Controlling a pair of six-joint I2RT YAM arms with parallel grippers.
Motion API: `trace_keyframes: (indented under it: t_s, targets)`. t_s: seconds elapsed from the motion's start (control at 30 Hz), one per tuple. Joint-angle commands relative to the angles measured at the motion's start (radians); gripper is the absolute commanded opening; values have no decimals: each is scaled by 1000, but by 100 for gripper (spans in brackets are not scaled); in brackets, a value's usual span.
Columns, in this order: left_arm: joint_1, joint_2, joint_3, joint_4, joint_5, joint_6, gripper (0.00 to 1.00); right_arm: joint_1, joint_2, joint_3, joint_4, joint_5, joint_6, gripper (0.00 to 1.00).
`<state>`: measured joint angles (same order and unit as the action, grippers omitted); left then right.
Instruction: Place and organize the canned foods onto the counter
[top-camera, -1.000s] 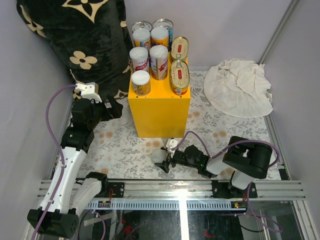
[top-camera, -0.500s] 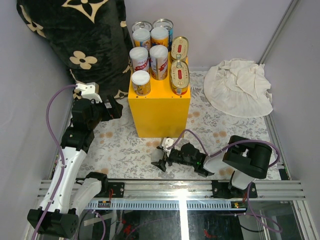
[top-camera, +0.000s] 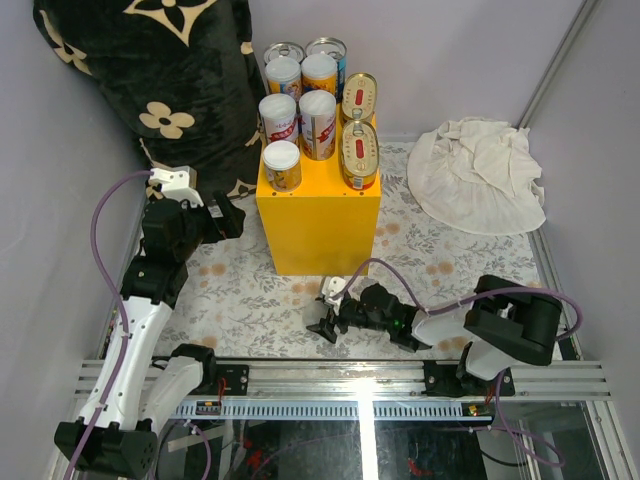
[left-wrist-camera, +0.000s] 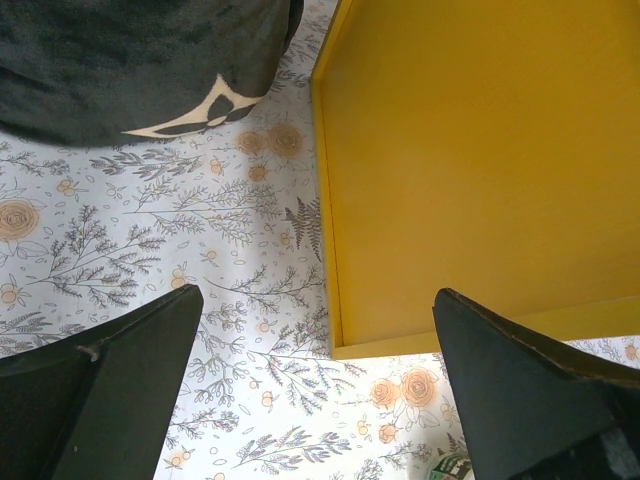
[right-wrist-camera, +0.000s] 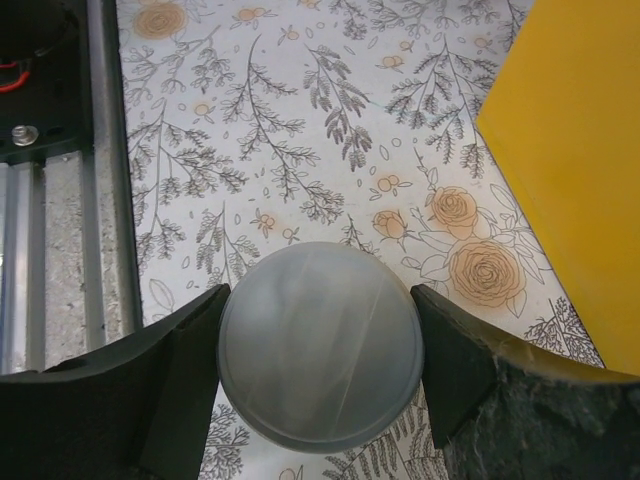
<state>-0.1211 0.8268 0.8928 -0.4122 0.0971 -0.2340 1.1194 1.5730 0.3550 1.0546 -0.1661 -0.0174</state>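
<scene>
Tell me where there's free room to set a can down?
On top of the yellow cabinet only a small patch at the front middle is bare; cans crowd the rest. The floral mat lies open between the cabinet and the white cloth.

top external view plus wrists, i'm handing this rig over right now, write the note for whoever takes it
Right end effector: fingers against both sides of a white-lidded can, low over the floral mat in front of the yellow counter. Whether the can is lifted cannot be told.
Left end effector: open, empty, beside the counter's left side.
Done: nine tins appear grouped on the counter's top, two oval gold ones on the right.
Left: carry the gripped can to the counter and set it with the others.
</scene>
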Motion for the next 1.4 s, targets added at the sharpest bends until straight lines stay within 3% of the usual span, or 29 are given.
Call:
trace_keyframes:
  t_s: [0.0,0.1,0.13,0.17,0.43,0.63,0.97,1.13,1.37]
  targets:
    - [9,-18,-8,37,0,14,100,12,-143,100,-86,-71,3,37]
    - [8,-23,-8,38,0,13,100,13,-242,188,-233,-94,7,14]
    - [8,-23,-8,38,2,12,100,11,-276,220,-292,-93,7,2]
    - [9,-25,-8,38,3,12,100,12,-307,260,-352,-94,0,0]
    - [9,-30,6,39,13,10,100,11,-479,664,-805,-20,-66,0]
    - [9,-27,19,36,24,7,100,6,-370,1140,-1176,92,-92,0]
    - [9,-43,13,26,25,7,100,-83,-190,1481,-1336,215,-71,0]
    - [9,-46,10,26,24,5,100,-112,-146,1514,-1356,277,-74,0]
    - [10,-39,10,24,16,5,100,-202,-137,1496,-1327,236,-35,0]
